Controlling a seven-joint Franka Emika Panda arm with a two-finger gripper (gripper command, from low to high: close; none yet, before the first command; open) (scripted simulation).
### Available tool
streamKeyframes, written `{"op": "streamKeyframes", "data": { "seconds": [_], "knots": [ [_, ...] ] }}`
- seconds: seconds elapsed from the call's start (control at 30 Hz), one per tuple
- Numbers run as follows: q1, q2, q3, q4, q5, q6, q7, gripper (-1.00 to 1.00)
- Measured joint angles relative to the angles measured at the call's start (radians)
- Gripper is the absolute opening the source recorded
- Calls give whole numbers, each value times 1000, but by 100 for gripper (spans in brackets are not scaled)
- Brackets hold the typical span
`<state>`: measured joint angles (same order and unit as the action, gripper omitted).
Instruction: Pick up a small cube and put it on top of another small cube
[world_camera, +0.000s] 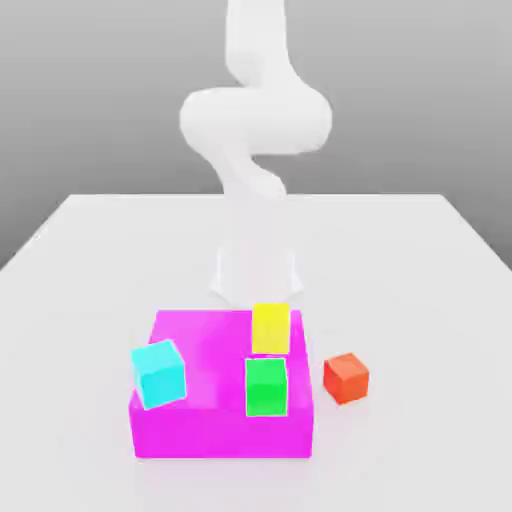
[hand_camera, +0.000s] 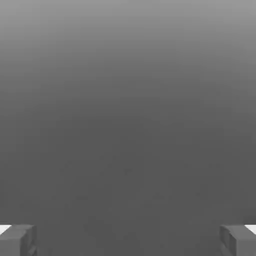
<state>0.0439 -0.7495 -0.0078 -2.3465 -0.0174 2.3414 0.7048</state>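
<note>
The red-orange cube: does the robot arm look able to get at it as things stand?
Probably yes: the cube sits apart from the magenta block, with nothing on top, and the jaws stand open.

Looking across the bench (world_camera: 420, 260): on the block (world_camera: 200, 435), one cube (world_camera: 160, 374) at the exterior view's left, another cube (world_camera: 266, 387) right, third cube (world_camera: 271, 329) behind that; off the block's right side, small cube (world_camera: 346, 378).

The gripper (hand_camera: 128, 241) stands open, its two dark grey fingers well apart, each in its own corner of the frame, with a small white patch (hand_camera: 4, 228) beside each. Across the middle of the frame lies a plain grey backdrop (hand_camera: 128, 125), paling toward one edge.
</note>
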Motion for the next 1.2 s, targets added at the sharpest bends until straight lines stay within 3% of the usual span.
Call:
{"op": "streamKeyframes", "data": {
  "seconds": [0.83, 1.1, 1.2],
  "knots": [
    [415, 502, -143, -464, -97, 415, -1012, 0],
    [537, 664, -171, -610, -48, 550, -1388, 0],
    [549, 761, -147, -610, 13, 629, -1460, 0]
  ]
}}
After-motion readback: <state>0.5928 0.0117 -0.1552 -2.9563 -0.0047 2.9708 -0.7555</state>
